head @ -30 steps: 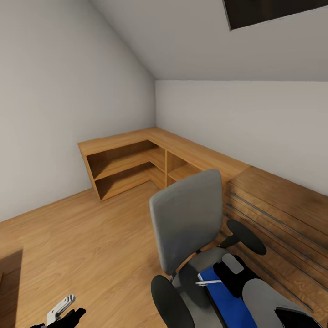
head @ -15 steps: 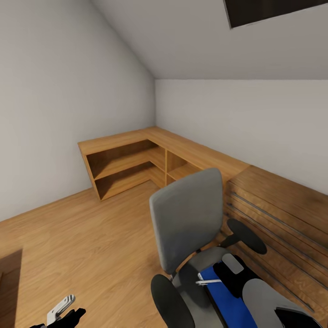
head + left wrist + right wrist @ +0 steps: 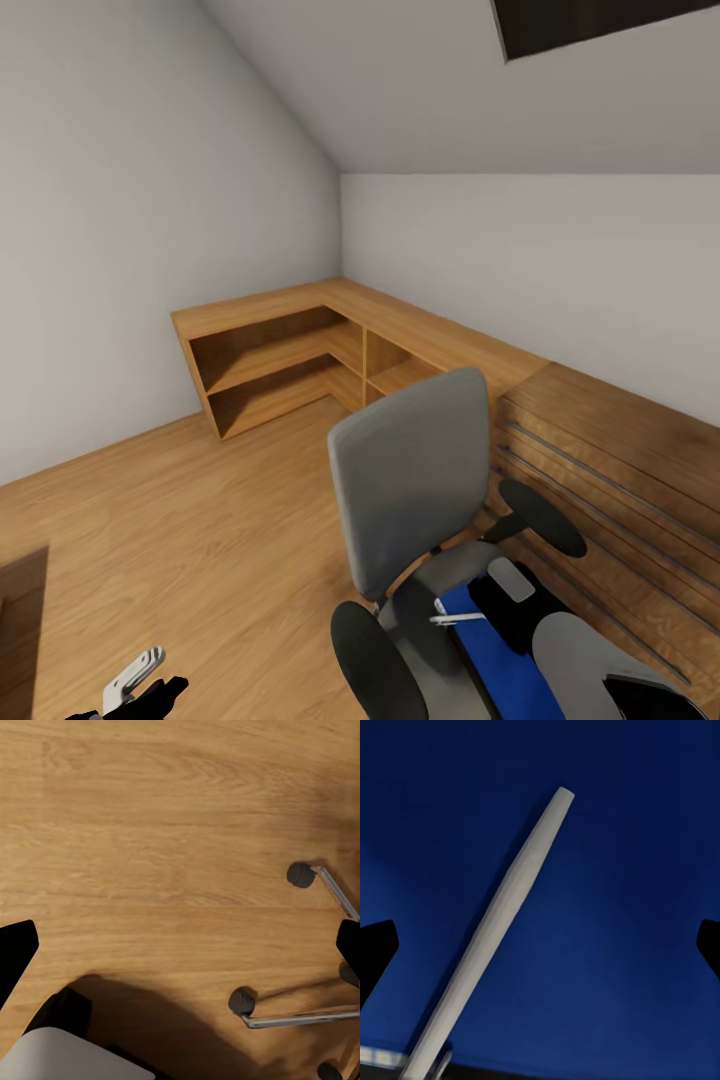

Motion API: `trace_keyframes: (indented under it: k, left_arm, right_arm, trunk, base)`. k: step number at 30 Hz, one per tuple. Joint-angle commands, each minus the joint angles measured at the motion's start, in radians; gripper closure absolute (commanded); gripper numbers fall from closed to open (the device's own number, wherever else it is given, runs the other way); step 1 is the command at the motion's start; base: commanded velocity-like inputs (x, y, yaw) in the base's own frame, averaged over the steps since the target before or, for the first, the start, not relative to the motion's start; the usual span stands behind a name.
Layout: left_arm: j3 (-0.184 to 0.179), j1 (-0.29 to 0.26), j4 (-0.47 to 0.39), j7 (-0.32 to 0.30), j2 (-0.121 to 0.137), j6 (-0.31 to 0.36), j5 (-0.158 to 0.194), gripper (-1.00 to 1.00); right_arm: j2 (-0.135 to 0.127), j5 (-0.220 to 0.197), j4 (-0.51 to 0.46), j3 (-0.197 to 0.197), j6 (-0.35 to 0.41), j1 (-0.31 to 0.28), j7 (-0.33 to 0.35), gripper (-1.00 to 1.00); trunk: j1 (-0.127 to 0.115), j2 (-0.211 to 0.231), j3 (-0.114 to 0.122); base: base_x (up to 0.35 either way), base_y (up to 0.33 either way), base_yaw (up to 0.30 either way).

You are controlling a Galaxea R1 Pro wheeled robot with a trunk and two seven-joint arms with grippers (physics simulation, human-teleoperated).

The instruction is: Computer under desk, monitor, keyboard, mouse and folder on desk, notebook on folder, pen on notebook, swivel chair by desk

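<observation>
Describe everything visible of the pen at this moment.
The pen is a thin, smooth white-silver stick, tapering slightly to a blunt flat tip. It lies flat on the bright blue folder, which rests on the swivel chair seat. In the head view it shows as a small pale sliver near the folder's far edge. The right tool's fingers sit spread on either side, not touching it.

Black-and-grey robot arms with dark finger tips

In the head view, the left gripper [image 3: 140, 685] is a black block with a pale grey-white bracket on top; the right arm [image 3: 590, 655] has a smooth light-grey shell, a black jointed section and a small grey rounded plate. Each wrist view shows flat black fingertips [image 3: 15, 952] at both sides, and the left one also a rounded light-grey housing.
</observation>
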Motion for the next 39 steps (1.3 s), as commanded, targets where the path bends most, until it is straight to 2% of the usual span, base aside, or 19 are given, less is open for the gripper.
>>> trace_keyframes:
  k: [1, 5, 28, 29, 39]
  left_arm:
    - [0.003, -0.001, -0.001, -0.002, 0.0, 0.006, 0.004, -1.0]
    - [0.003, -0.001, -0.001, -0.003, 0.0, 0.006, 0.004, -1.0]
    - [0.003, -0.001, -0.001, -0.001, 0.0, 0.008, 0.004, -1.0]
    - [0.003, -0.001, -0.001, -0.001, 0.0, 0.008, 0.004, -1.0]
    - [0.003, -0.001, -0.001, -0.001, 0.0, 0.008, 0.004, -1.0]
  right_arm:
    - [0.0, 0.0, -0.001, -0.004, 0.005, 0.0, -0.005, -1.0]
    - [0.001, 0.001, 0.005, -0.004, 0.005, 0.0, -0.005, -1.0]
    - [0.002, 0.002, 0.008, -0.004, 0.005, 0.0, -0.005, -1.0]
    - [0.002, 0.002, 0.008, -0.004, 0.005, 0.0, -0.005, 1.0]
    - [0.001, 0.002, 0.008, -0.004, 0.004, 0.0, -0.005, 1.0]
  trunk:
    - [0.004, -0.008, -0.004]
    - [0.019, -0.036, -0.017]
    - [0.019, -0.036, -0.017]
    - [0.019, -0.036, -0.017]
    - [0.019, -0.036, -0.017]
  base:
    - [0.0, 0.0, 0.0]
    - [0.0, 0.0, 0.0]
    - [0.0, 0.0, 0.0]
    - [0.0, 0.0, 0.0]
    - [0.0, 0.0, 0.0]
